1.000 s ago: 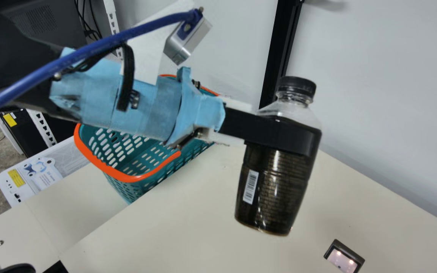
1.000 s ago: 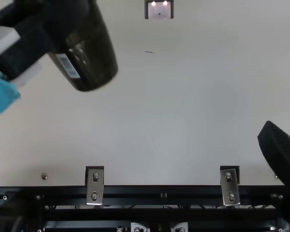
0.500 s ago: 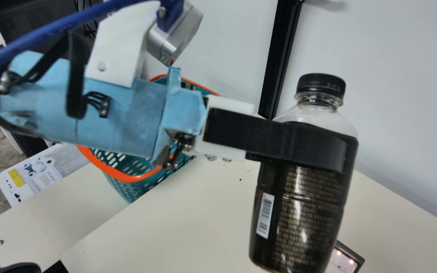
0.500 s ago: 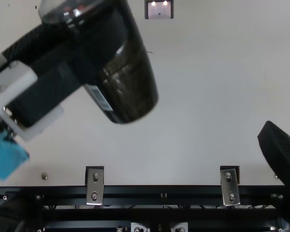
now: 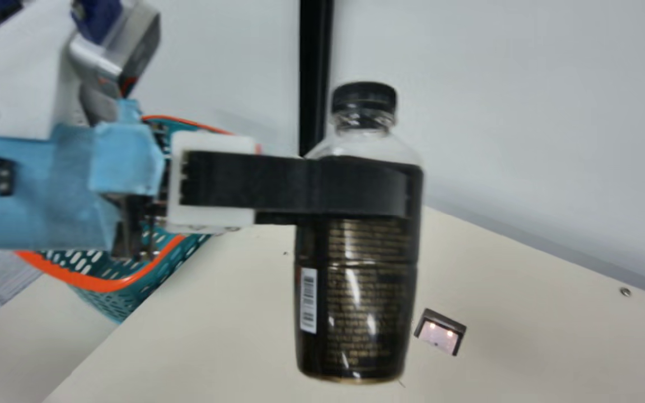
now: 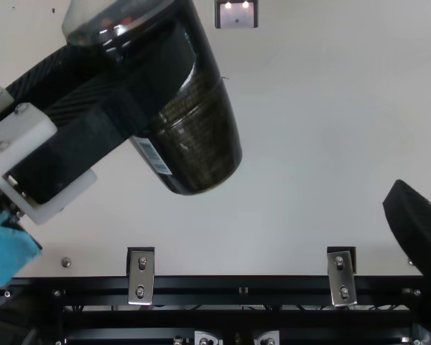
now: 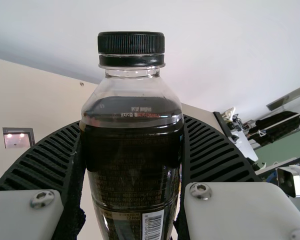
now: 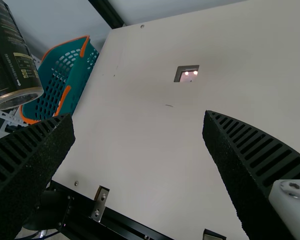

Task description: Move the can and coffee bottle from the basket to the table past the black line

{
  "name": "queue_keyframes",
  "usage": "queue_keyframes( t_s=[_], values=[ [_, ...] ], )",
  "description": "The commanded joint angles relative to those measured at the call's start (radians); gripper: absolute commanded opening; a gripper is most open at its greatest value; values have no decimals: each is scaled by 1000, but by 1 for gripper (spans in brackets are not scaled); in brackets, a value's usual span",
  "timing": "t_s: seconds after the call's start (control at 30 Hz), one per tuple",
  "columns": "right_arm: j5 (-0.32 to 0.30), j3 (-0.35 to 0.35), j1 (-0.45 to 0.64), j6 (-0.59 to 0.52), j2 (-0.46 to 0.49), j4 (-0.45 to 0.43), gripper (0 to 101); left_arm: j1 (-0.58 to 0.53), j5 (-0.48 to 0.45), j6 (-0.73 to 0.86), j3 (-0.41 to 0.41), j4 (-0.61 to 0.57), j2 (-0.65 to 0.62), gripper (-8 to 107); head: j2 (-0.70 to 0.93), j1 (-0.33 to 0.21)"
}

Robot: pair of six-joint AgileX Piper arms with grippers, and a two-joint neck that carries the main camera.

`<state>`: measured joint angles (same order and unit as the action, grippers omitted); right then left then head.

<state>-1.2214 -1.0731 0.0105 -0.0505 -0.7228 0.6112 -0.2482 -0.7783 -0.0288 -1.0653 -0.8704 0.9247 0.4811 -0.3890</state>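
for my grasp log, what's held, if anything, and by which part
The bottle, by its upper body, below the shoulder, in the left gripper; right gripper empty.

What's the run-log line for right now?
left gripper: shut on bottle | bottle: out of basket, cap up, above table, not yet set down | right gripper: open, empty
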Motion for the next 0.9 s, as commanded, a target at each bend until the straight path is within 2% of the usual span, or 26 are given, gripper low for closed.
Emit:
queue_keyframes(
  t_s=[0.0,0.37,0.63,0.87],
  values=[
    [0,0,0,0,0,0,101,0,0,0,0,0,0,10,-35,3],
    [0,0,0,0,0,0,101,0,0,0,0,0,0,10,-193,23],
    [0,0,0,0,0,0,101,0,0,0,0,0,0,10,-301,66],
    [0,0,0,0,0,0,101,0,0,0,0,0,0,10,-322,80]
  ],
)
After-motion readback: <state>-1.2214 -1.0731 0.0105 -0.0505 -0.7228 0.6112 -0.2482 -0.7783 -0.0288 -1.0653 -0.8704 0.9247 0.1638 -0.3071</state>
